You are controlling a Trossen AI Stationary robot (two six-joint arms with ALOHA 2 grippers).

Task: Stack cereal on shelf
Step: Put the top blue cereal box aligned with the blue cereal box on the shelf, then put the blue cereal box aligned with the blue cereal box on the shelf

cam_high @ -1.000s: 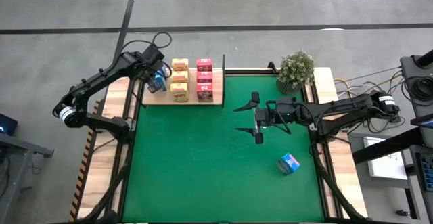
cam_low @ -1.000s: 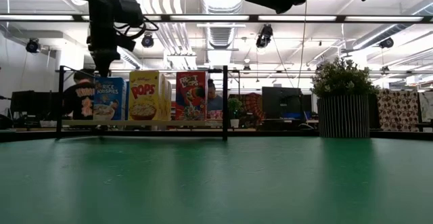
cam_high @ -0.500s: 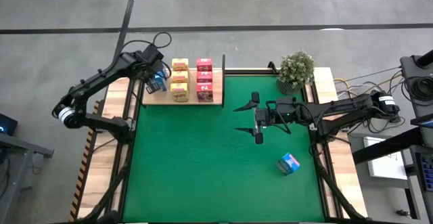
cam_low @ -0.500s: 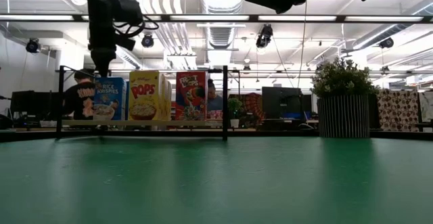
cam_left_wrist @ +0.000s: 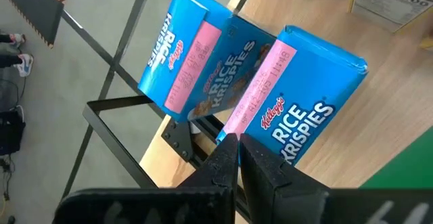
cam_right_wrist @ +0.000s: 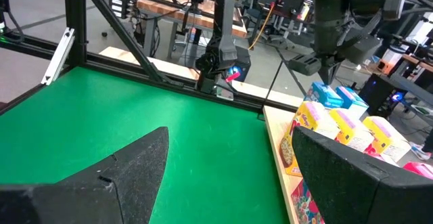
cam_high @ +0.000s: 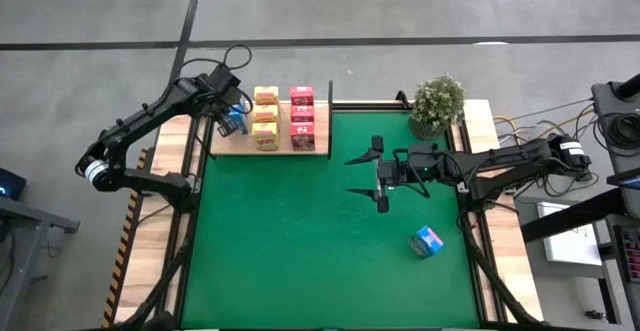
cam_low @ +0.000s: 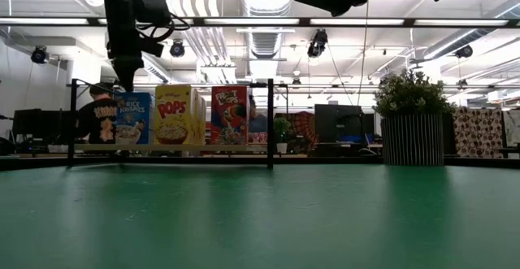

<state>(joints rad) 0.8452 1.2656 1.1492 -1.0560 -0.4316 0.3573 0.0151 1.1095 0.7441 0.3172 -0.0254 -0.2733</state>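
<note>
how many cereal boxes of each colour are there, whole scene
yellow boxes: 3
pink boxes: 3
blue boxes: 3 (two on the shelf, one on the green mat)
total: 9

Robotics lab, exposed ceiling ducts (cam_low: pixel 260 37), monitors (cam_low: pixel 337 123) and cluttered workbenches (cam_right_wrist: pixel 189 11) behind, concrete floor (cam_high: pixel 400 6)

Potted plant (cam_high: pixel 437 104) at green mat's (cam_high: pixel 300 241) far corner, perhaps artificial
</note>
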